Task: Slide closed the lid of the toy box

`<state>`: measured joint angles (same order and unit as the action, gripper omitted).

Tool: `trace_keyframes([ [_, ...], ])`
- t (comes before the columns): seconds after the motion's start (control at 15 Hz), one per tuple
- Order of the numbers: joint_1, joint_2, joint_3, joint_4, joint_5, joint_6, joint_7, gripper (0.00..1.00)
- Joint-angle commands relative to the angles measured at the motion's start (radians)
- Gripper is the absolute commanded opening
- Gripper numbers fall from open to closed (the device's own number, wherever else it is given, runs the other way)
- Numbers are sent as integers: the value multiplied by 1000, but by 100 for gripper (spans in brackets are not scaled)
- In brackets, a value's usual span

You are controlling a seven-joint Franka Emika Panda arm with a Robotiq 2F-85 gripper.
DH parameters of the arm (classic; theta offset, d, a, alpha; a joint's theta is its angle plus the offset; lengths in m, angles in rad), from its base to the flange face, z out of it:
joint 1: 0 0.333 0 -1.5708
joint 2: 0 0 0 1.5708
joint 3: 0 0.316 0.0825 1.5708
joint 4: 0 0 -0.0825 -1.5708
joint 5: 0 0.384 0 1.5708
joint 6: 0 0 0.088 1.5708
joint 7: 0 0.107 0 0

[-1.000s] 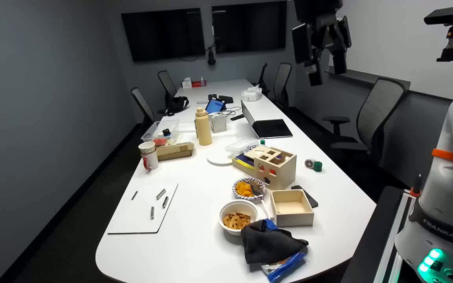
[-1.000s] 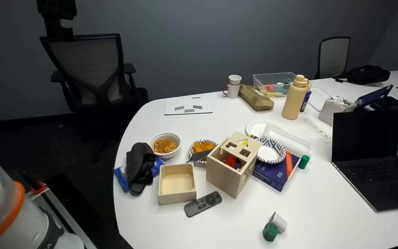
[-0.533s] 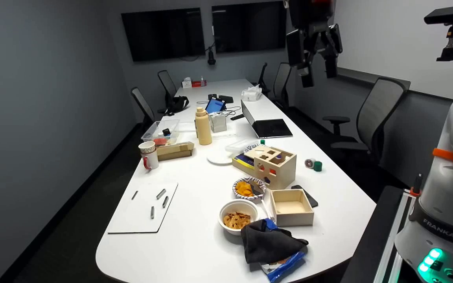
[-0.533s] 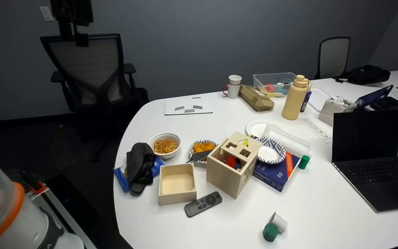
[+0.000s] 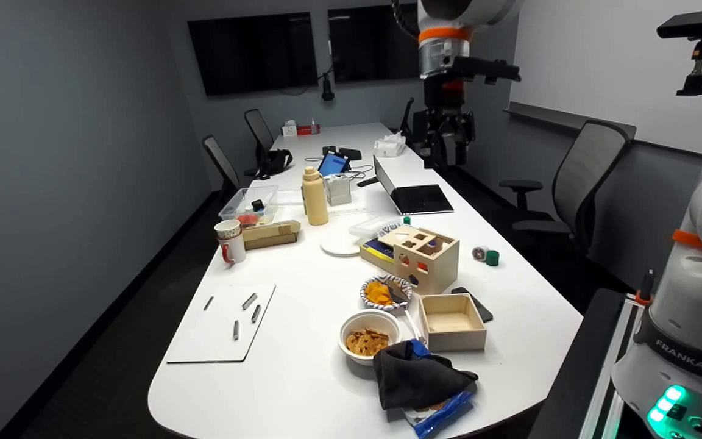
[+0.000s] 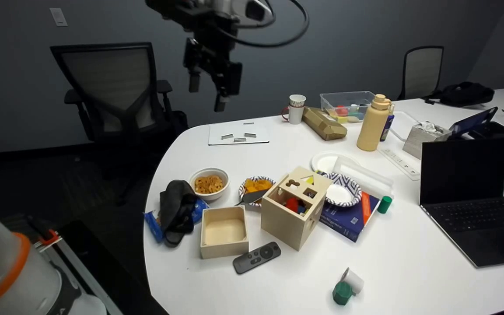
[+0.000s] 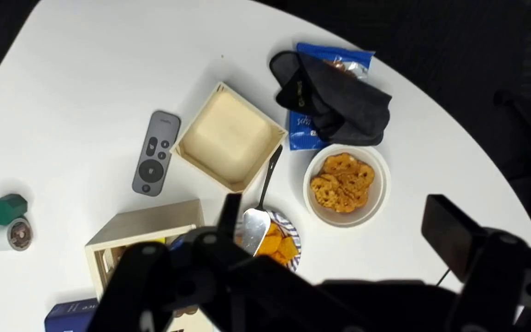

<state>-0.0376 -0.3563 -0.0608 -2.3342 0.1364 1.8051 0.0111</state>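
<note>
Nearest of all, filling the lower part of the wrist view, the black two-fingered gripper has its fingers wide apart, with tabletop and dishes seen through the gap. In both exterior views it hangs in the air, well above the white table.

At the table's near end in an exterior view, a folded black cloth article lies on a shiny blue snack bag. Just behind, a round white bowl holds brown crackers pierced with holes. Near it is a shallow square light-wood tray, its plain floor in full sight. Next comes a small patterned paper bowl of orange chips, a metal spatula lying across them.

Beyond the tray the cube-like light-wood toy box stands upright, red and dark blue pieces inside. The flat square light-wood lid, with cut-out shapes, sits only partly over its top: one end juts out towards the blue book, and the opposite part of the box is open.

Farther off, a clear plastic bin holds red and yellow things too small to name.
</note>
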Motion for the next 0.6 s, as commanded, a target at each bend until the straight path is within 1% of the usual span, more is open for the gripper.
trace_keyframes([
  [0.0,-8,235,-38,91,33,130,-86,100],
  [0.27,-22,431,-39,176,31,270,-102,100],
  [0.53,-34,557,-37,250,3,405,-58,100],
])
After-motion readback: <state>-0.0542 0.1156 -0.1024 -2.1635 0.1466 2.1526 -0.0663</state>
